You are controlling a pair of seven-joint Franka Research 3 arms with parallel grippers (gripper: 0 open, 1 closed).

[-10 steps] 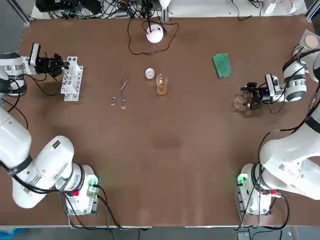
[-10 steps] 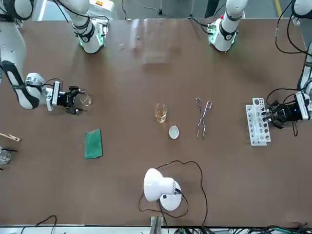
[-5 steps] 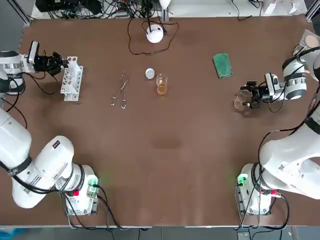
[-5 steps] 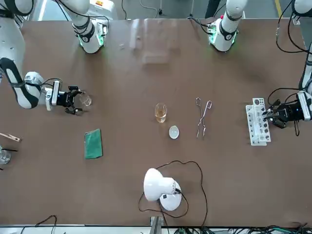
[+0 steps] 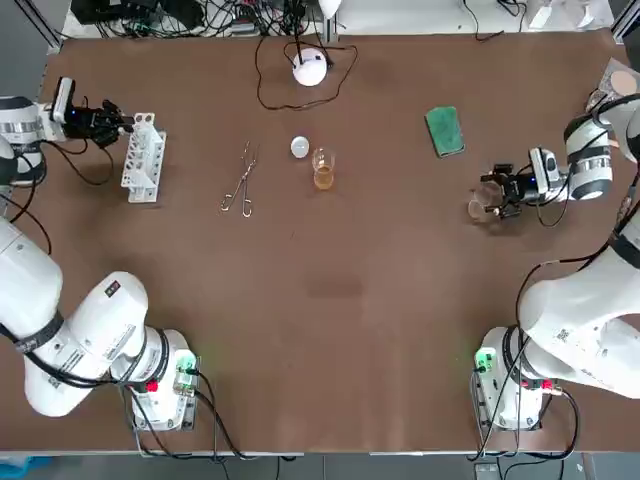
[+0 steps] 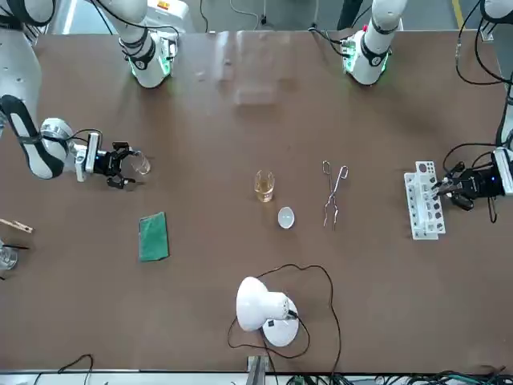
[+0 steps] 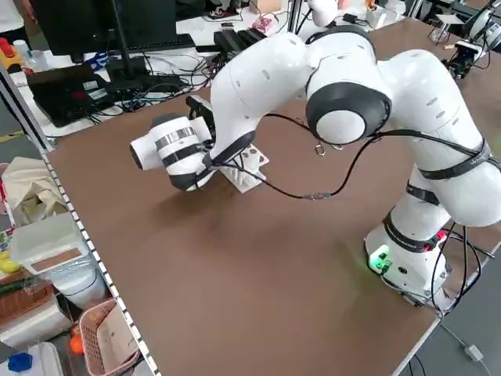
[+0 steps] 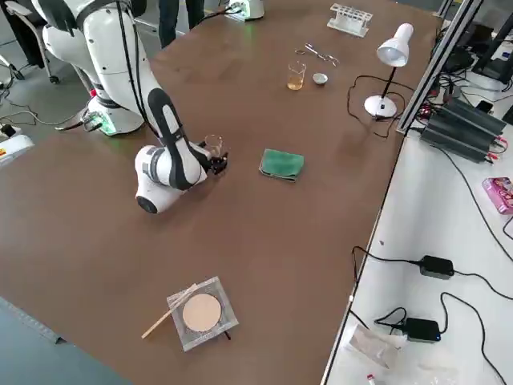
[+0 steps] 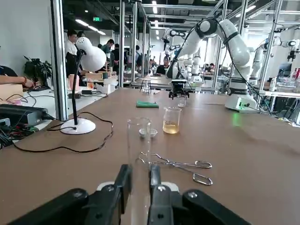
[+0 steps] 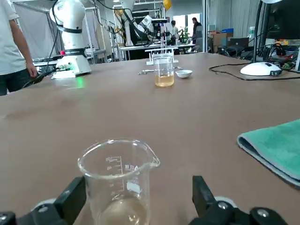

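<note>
The left hand (image 5: 120,122) pinched an upright test tube (image 9: 139,150) at the rack's (image 5: 142,157) edge, while the right hand (image 5: 497,195) stood wide astride a beaker (image 10: 117,178).

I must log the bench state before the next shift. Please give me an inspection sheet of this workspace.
Surface: brown table, faint darker patch near its middle.
Job's things: glass tube at the white rack; beaker standing at the right side.
Clutter: tongs, glass of amber liquid, small dish, green cloth, lamp.
Hands: left hand shut on the tube; right hand open, fingers either side of the beaker.
Cables: lamp cord looped on the table.
Surroundings: a person standing nearby.
</note>
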